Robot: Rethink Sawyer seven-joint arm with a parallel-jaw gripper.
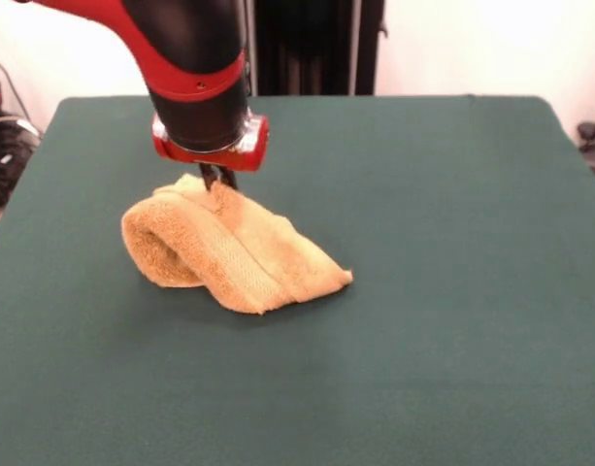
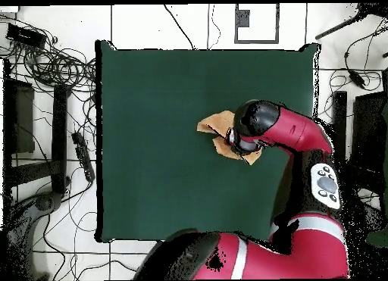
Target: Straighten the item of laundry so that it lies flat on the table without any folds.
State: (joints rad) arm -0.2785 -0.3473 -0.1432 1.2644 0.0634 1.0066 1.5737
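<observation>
Frankly, from the front camera I judge this job far from finished. The small orange-tan terry-cloth towel [image 1: 234,254] sits bunched on the big dark green felt-covered surface [image 1: 452,291], left of centre and toward the robot's side. Its left end curls over into a thick roll, and the rest drapes down in a doubled wedge that tapers to a corner at the right. A flat woven band shows along that folded slope. My black pincer [image 1: 217,180] hangs from the red wrist ring straight above the towel's top ridge, tips touching or buried in the cloth. It looks clenched on a peak of the towel, since the fabric rises to meet it, though the tips sit so close together that I cannot make out a gap. What is left, by my reckoning: unroll the curled end, spread the doubled layers and lay all corners flat.

Looking down from the overhead camera, I see the red and black arm [image 2: 284,130] covering most of the towel [image 2: 215,125]; only crumpled tan edges poke out beside the wrist, right of the surface's [image 2: 151,179] middle. The pincer itself is hidden under the arm.

No brand, label or readable writing shows in either view.
</observation>
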